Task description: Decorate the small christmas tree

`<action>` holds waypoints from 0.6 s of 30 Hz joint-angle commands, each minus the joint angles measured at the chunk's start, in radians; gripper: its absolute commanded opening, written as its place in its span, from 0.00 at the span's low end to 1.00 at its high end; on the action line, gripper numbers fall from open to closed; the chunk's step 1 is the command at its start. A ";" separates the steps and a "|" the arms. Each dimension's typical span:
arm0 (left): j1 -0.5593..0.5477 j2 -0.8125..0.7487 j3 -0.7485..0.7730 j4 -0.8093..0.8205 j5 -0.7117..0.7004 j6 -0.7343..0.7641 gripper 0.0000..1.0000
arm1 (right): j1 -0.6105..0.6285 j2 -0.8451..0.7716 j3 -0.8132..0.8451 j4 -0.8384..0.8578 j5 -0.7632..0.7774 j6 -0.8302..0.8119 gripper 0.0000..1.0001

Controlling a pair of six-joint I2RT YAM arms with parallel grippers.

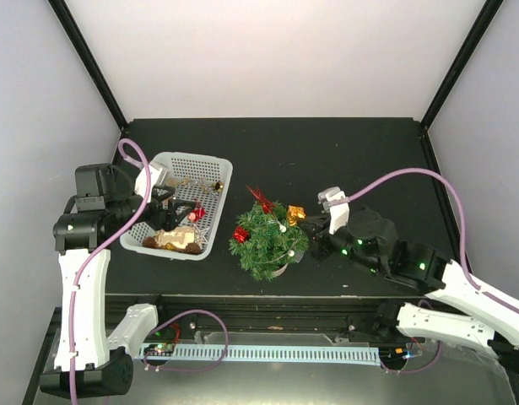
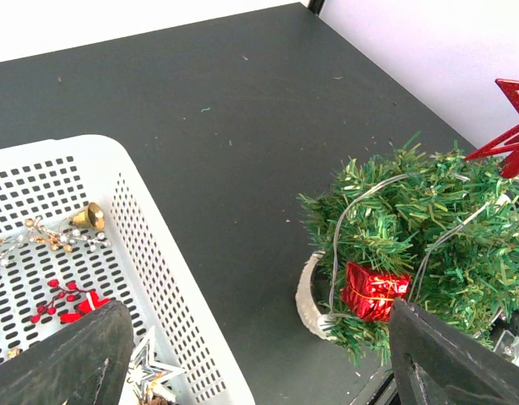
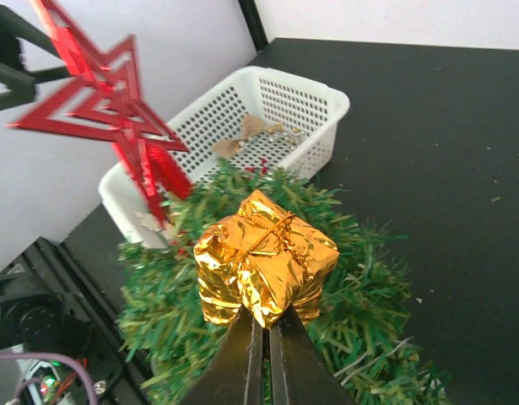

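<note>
Matte black surface (image 1: 327,152), faint specks and lint in close views; white back wall (image 1: 276,51) behind far edge; pale grey-lilac side wall (image 1: 23,126) on left, same tone on right; black slanted post (image 1: 86,59) at left rear corner, second post (image 1: 462,59) at right rear; black rail (image 1: 267,305) along near edge; light even and soft, shadows faint.

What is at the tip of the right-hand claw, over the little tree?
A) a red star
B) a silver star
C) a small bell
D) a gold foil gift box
D: the right claw is pinched shut at the base of the gold foil gift box, above the small christmas tree.
</note>
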 commanded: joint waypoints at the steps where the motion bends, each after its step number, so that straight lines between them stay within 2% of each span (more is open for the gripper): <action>1: 0.006 -0.005 0.001 0.015 -0.007 -0.009 0.83 | -0.060 0.049 0.030 0.022 -0.072 -0.027 0.01; 9: 0.007 -0.009 -0.002 0.012 0.004 -0.005 0.83 | -0.066 0.134 0.043 0.028 -0.114 -0.046 0.01; 18: 0.006 -0.025 -0.019 0.015 0.014 -0.002 0.83 | -0.066 0.138 0.023 -0.035 -0.124 -0.044 0.01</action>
